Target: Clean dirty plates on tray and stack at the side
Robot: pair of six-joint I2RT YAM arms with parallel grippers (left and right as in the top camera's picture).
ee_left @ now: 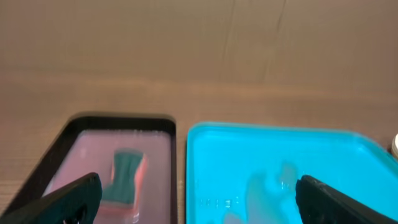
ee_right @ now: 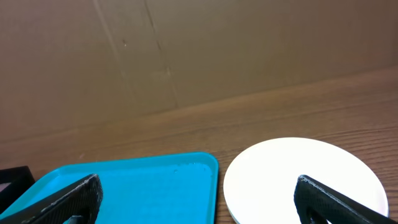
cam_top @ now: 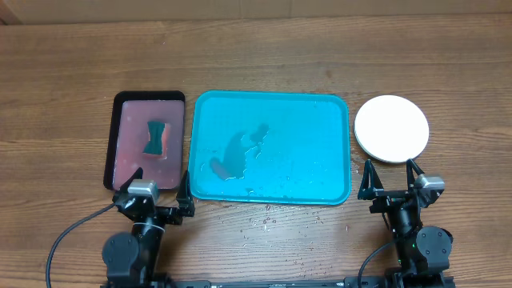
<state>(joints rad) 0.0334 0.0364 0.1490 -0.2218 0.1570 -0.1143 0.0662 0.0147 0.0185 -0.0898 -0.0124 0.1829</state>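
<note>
The turquoise tray lies in the middle of the table with nothing on it but a film of water and puddles. It also fills the lower part of the left wrist view and the right wrist view. To its right, off the tray, a clean white plate rests on the table; its thick near edge may hide others beneath, I cannot tell. My left gripper stands open at the tray's near left corner. My right gripper stands open just in front of the plate. Both are empty.
A smaller black-rimmed tray with pinkish liquid sits left of the turquoise one, a green sponge lying in it. Water drops speckle the wood near the front edge, between the two arms.
</note>
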